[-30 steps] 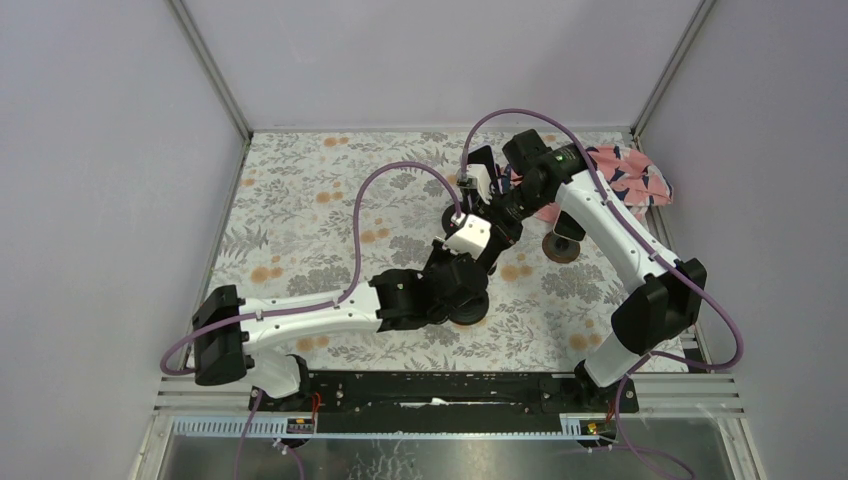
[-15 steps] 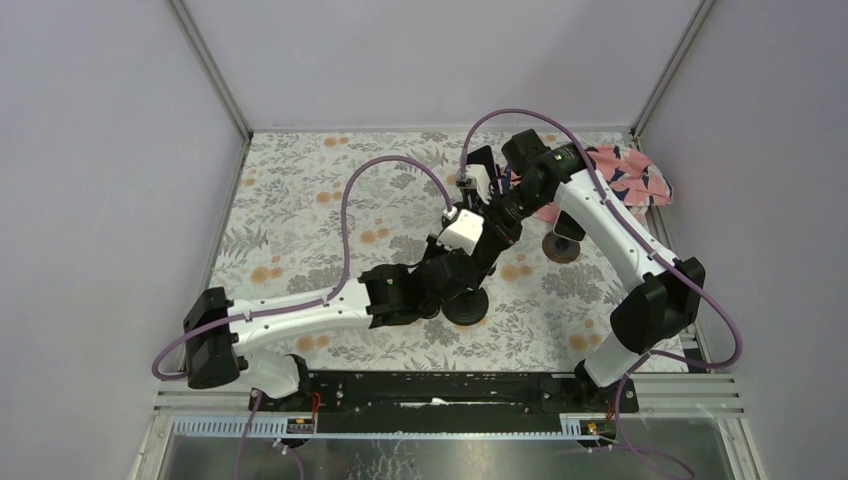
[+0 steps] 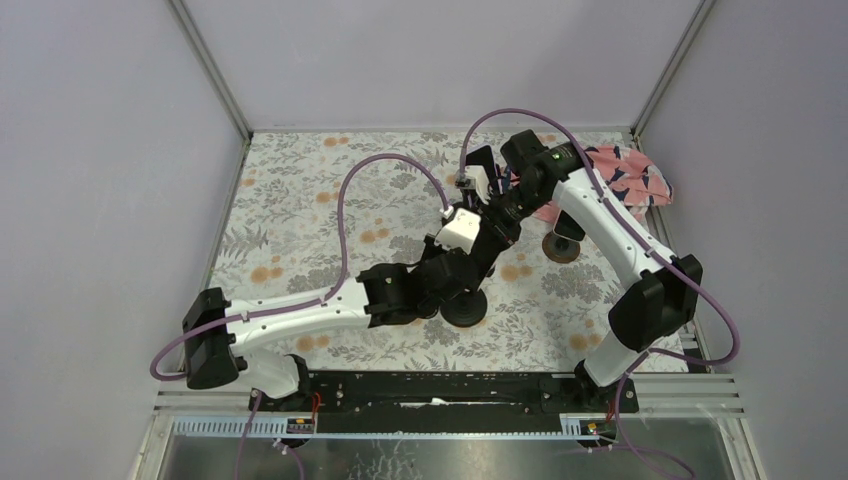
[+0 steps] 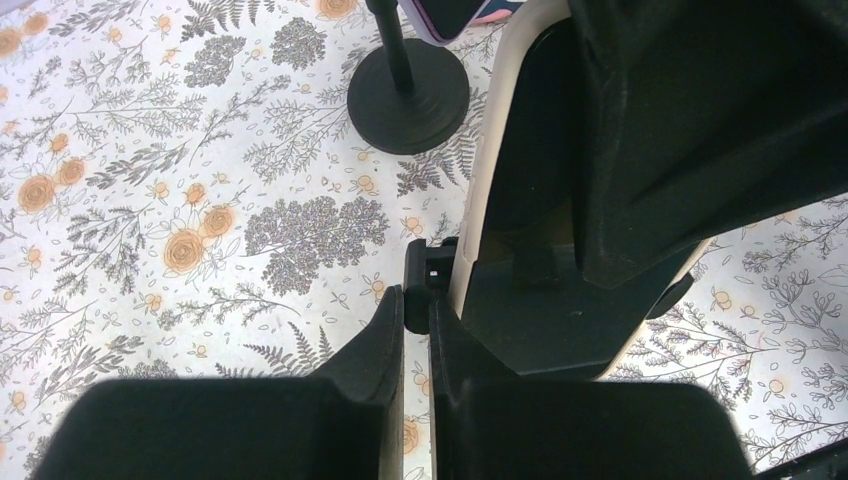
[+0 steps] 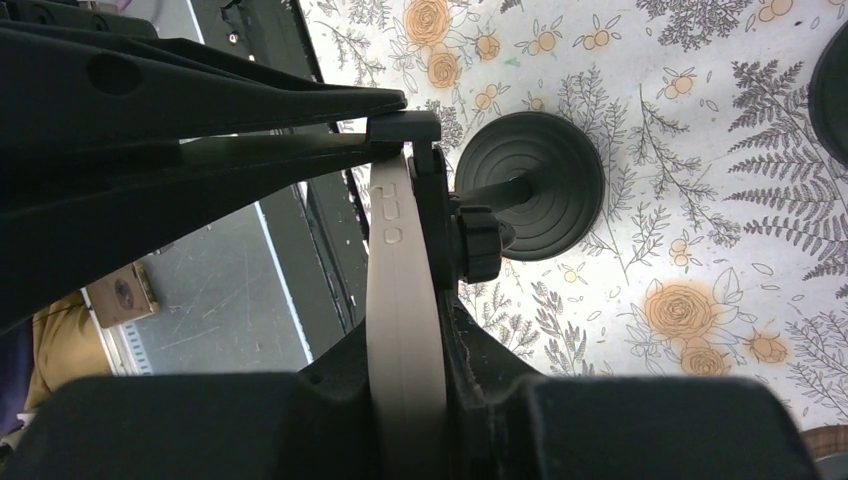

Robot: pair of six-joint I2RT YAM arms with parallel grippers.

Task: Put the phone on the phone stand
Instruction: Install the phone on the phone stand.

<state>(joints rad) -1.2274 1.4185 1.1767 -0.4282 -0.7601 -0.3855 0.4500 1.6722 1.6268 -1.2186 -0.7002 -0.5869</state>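
Here, one phone stand (image 5: 530, 185) stood at mid-worktop (image 4: 150, 150). The right end effector (image 5: 405, 345) was closed on the single cream phone (image 5: 400, 260), held against that stand. The left end effector (image 4: 417, 305), nearly closed, pinched its top clip (image 4: 422, 270). A second stand (image 4: 408, 95) farther away carried another phone (image 4: 445, 12).

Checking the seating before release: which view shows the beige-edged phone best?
Right wrist: the beige-edged phone runs edge-on from the right end effector up to the black stand clamp. Left wrist shows its beige rim and a dark face close up; in the top view the arms hide it.
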